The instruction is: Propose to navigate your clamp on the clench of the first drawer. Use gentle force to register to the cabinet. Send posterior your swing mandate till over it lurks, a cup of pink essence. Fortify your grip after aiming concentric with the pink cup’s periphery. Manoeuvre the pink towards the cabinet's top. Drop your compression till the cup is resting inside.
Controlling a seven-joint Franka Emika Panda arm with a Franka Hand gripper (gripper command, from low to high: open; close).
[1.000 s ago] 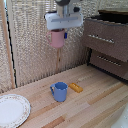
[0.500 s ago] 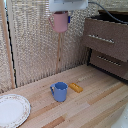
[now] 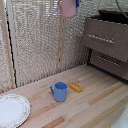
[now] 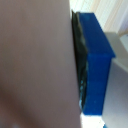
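Note:
The pink cup (image 3: 67, 8) hangs high at the top edge of the exterior view, in front of the reed screen. My gripper (image 3: 70, 2) is shut on it, and only one dark-blue finger (image 3: 77, 3) shows beside the cup. In the wrist view the pink cup's wall (image 4: 30, 60) fills most of the picture, with a blue finger (image 4: 97, 55) pressed against it. The dark brown cabinet (image 3: 120, 16) stands at the exterior view's right. Its first drawer (image 3: 94, 30) juts forward and carries a slim silver handle (image 3: 101, 38). The cup is to the left of the cabinet, slightly above its top.
A blue mug (image 3: 60, 91) stands on the wooden table (image 3: 95, 107), with a small orange block (image 3: 76, 87) beside it. A white plate (image 3: 11, 110) lies at the near left. The lower drawer has its own silver handle (image 3: 108, 60).
The gripper has risen with the pink cup and shifted a little toward the cabinet. The arm has gone out over the top edge of the view.

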